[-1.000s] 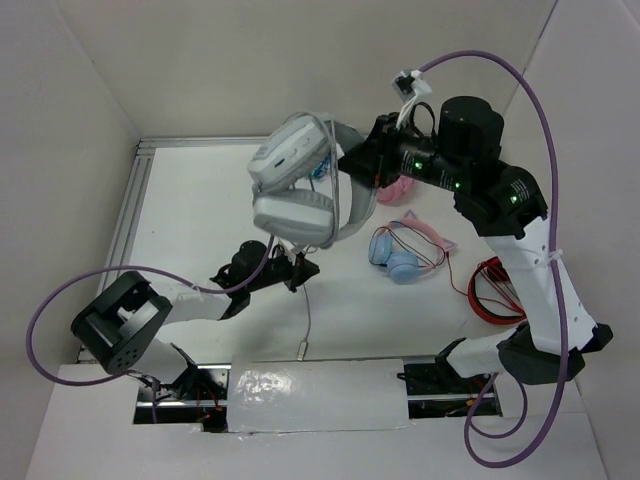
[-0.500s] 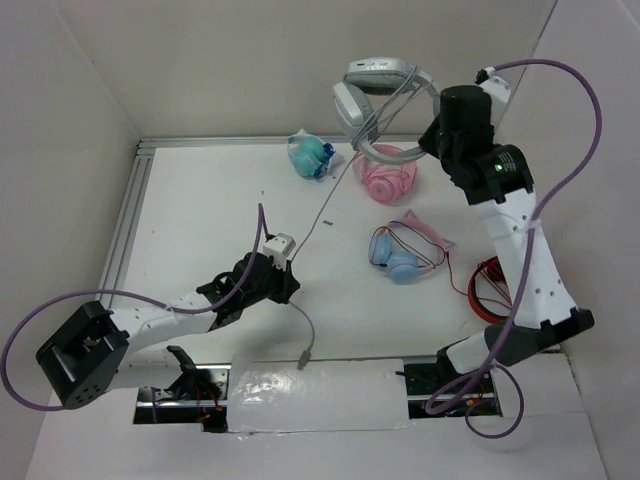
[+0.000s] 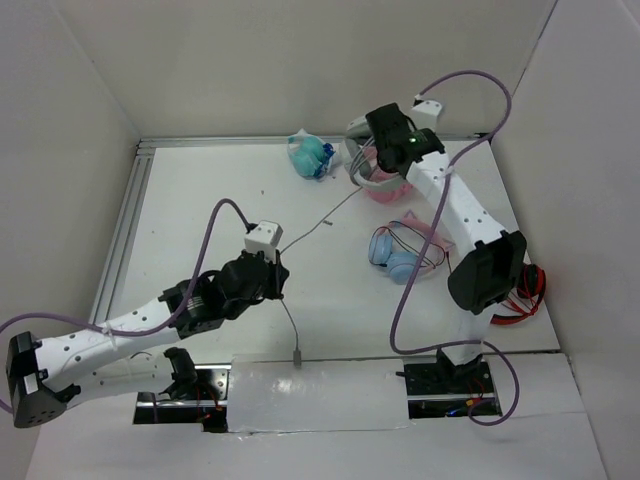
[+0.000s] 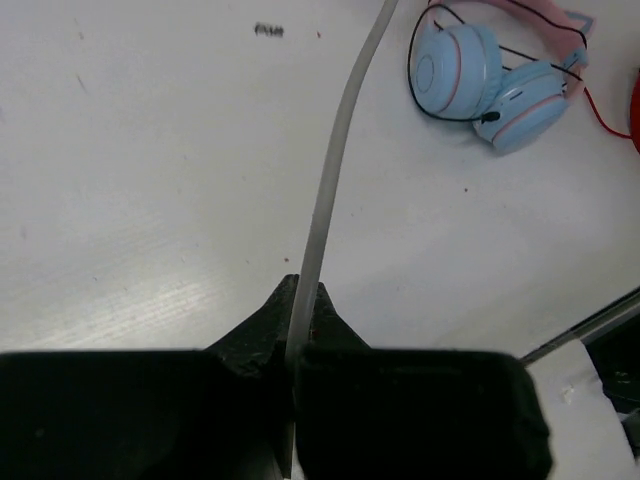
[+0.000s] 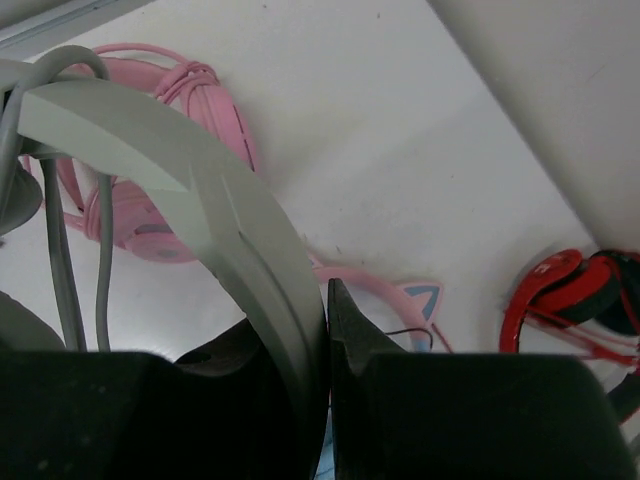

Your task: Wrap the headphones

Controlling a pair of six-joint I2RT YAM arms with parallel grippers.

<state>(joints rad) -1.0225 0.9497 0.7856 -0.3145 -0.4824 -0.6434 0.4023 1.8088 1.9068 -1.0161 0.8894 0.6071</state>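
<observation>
The large light-grey headphones hang at the back right, just above the all-pink pair, and my right arm hides much of them. My right gripper is shut on their wide grey headband, which runs between the fingers in the right wrist view. Two strands of the thin grey cable cross the band at the left. The cable stretches diagonally down to my left gripper, which is shut on it. From there it runs down toward the front of the table. The plug end dangles near the front edge.
An all-pink pair lies under the held headphones. A blue-cupped pair with a pink band lies right of centre. A teal item sits at the back, and red headphones with cable lie at the right edge.
My right arm has swung the headphones from high above the table's middle to the back right, then lowered them over the pink pair. The cable now runs taut to the left gripper.
</observation>
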